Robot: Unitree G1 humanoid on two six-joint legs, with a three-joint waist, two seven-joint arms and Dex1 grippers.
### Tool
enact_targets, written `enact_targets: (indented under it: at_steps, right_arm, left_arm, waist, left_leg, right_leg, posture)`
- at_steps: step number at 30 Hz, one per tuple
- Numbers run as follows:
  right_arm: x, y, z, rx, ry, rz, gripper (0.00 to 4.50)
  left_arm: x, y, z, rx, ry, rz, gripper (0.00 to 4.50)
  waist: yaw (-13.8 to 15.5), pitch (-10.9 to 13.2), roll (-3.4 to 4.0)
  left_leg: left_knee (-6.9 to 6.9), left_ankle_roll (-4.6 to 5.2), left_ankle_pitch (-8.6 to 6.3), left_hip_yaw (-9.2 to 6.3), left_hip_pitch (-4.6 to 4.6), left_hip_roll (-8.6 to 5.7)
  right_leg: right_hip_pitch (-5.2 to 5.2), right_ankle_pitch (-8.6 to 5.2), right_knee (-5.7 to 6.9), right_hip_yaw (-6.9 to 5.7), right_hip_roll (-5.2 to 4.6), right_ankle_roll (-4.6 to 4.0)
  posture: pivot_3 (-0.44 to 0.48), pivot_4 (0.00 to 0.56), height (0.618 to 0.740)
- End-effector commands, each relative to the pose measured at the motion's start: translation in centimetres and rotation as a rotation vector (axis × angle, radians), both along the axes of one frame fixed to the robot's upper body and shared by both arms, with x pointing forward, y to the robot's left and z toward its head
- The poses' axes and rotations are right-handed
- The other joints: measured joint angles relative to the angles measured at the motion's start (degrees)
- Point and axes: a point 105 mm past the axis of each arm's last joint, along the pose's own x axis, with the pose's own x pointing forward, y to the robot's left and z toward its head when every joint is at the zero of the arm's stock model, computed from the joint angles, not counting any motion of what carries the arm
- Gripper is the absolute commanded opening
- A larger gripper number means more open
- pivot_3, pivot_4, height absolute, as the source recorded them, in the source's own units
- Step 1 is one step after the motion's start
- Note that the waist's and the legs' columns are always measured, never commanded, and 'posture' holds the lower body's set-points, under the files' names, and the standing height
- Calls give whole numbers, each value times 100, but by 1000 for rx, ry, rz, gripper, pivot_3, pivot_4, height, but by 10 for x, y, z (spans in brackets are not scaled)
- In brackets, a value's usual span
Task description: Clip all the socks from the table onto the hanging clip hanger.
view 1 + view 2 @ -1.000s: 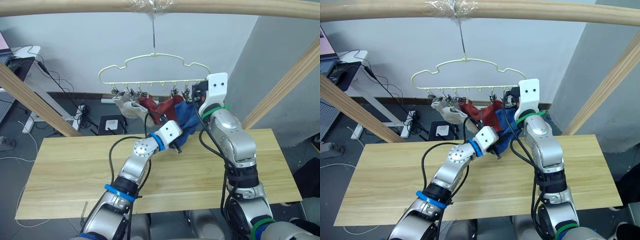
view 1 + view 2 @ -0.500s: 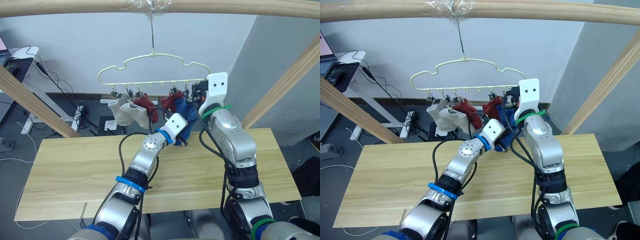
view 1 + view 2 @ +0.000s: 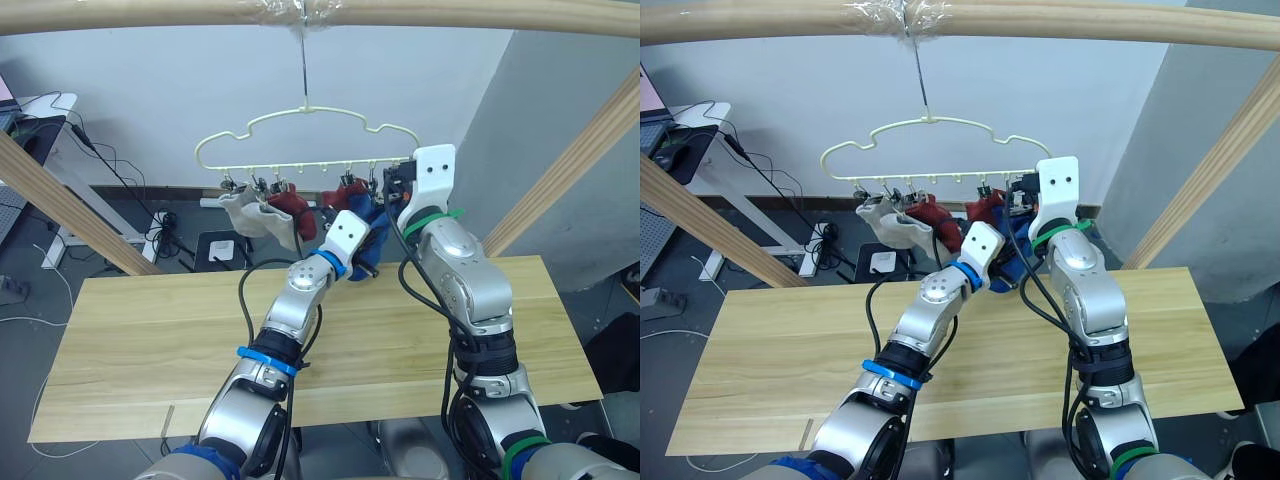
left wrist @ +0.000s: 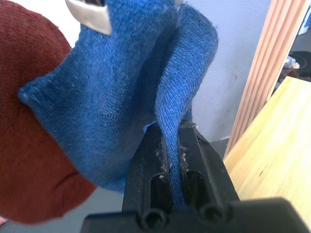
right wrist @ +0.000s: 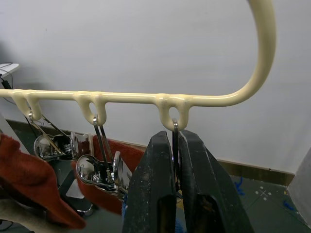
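The pale-yellow clip hanger (image 3: 305, 112) hangs by its hook from the top pole. Two light grey socks (image 3: 250, 212) and rust-red socks (image 3: 290, 200) dangle from its clips. My left gripper (image 4: 170, 130) is shut on a fold of a blue sock (image 4: 126, 82), raised just under the hanger's right end and beside a rust-red sock (image 4: 34, 121). A metal clip (image 4: 90, 14) bites blue fabric at the top; I cannot tell whether that is the same sock. My right gripper (image 5: 174, 141) is shut on the rightmost clip of the hanger's bar (image 5: 121, 97). The table (image 3: 150, 320) lies below.
A thick wooden pole (image 3: 450, 12) runs across the top, with slanted poles at the left (image 3: 60, 205) and right (image 3: 570, 170). Behind the table are a desk (image 3: 40, 110) with cables, a power strip on the floor, and a white wall.
My left arm has moved the blue sock sideways, closer to the hanger's right end. The hanging socks have swung a little. The right gripper has stayed on its clip.
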Motion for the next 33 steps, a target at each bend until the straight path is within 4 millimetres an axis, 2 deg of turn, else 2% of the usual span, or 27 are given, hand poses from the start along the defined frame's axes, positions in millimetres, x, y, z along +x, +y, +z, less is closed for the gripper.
enact_targets:
  at_steps: [1,6,17,25,28,33]
  right_arm:
    - [-4,-3,19,16,-72,-6,0]
    - [-3,-4,19,13,-72,-9,0]
    - [-1,-6,16,2,-59,-22,0]
    - [-1,-5,17,7,-58,-25,0]
    - [-1,-5,18,10,-63,-22,0]
    - [-1,-5,18,10,-65,-20,0]
  left_arm:
    - [-3,-2,11,-20,-40,-13,16]
    - [-3,0,11,-30,-34,-4,16]
    - [-3,-1,26,-130,-22,13,16]
    - [-4,-4,22,-136,14,22,16]
    - [-12,-10,12,-116,51,-17,16]
    - [-40,-28,0,-74,56,-177,16]
  waist:
    - [-1,0,0]
    - [-2,0,0]
    - [-2,0,0]
    - [-1,0,0]
    - [-1,0,0]
    - [-3,0,0]
  left_leg:
    - [0,0,0,0,0,0]
    - [0,0,0,0,0,0]
    - [0,0,0,0,0,0]
    - [0,0,0,0,0,0]
    - [0,-1,0,0,0,0]
    - [-1,-1,0,0,0,0]
  right_leg:
    - [0,0,0,0,0,0]
    - [0,0,0,0,0,0]
    - [0,0,0,0,0,0]
    - [0,0,1,0,0,0]
    - [0,0,0,0,0,0]
    - [0,0,1,1,0,0]
  posture:
    - [-173,234,740]
    - [-172,233,740]
    - [-169,229,740]
    - [-165,228,740]
    - [-165,228,740]
    - [-165,228,740]
